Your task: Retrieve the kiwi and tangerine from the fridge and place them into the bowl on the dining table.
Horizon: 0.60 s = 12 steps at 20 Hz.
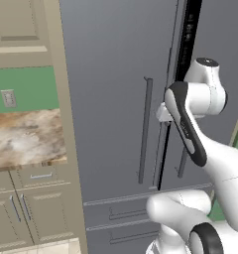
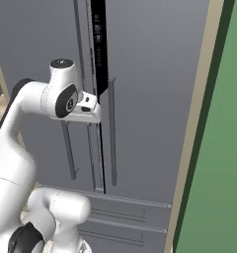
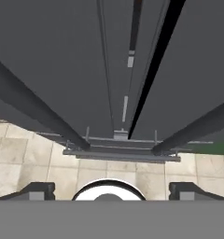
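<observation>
My pincer (image 3: 112, 189) stands spread wide and holds nothing; its two dark tips rise at either side of the hand view, looking down along the fridge (image 1: 116, 99) front toward the tiled floor (image 3: 20, 158). In the base views my hand sits close against the seam between the two doors, between the left door handle (image 1: 145, 131) and the right door handle (image 2: 112, 131). Both doors are shut — only a narrow black seam (image 2: 98, 44) runs down between them. The kiwi, tangerine, bowl and dining table I cannot see; I take the fruit to be behind these doors.

The step in hand, as I judge it, is getting a door open. To do it well I should centre one bar squarely between my tips before closing, grip it at mid-height, then pull along the door's swing arc instead of straight back, so the bar does not slip or twist out.

The fridge is flat, matt slate-grey; the handles are long, slim dark bars standing off the panels. Below them lie drawer fronts (image 1: 126, 218) with horizontal bars. To the left are beige panelled cabinets (image 1: 22, 208) and a brown marbled table (image 1: 27, 136) top — glossy, mottled.
</observation>
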{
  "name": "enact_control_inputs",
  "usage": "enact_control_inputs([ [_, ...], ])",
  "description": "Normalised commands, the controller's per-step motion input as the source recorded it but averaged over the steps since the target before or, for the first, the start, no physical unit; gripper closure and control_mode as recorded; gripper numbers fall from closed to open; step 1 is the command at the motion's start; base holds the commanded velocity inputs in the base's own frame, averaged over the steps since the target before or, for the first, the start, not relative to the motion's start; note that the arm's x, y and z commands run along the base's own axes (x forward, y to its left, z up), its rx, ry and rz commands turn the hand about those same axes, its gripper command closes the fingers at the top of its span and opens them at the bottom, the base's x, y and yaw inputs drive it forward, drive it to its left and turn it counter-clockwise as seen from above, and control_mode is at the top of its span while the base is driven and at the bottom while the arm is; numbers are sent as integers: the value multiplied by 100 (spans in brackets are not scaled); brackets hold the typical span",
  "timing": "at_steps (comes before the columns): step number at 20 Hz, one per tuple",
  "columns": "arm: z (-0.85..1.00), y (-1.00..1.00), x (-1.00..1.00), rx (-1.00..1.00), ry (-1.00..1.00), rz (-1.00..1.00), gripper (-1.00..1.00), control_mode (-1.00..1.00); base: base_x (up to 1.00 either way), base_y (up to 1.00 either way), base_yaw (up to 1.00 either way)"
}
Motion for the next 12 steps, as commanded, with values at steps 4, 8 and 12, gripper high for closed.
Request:
enact_control_inputs([
  [4, -21, -4, -42, 0, -3, 0, -100, -100, 0, 0, 0],
  [8, -38, 0, -18, 0, 0, 0, -100, -100, 0, 0, 0],
  [12, -33, 0, -14, 0, 0, 0, -100, -100, 0, 0, 0],
])
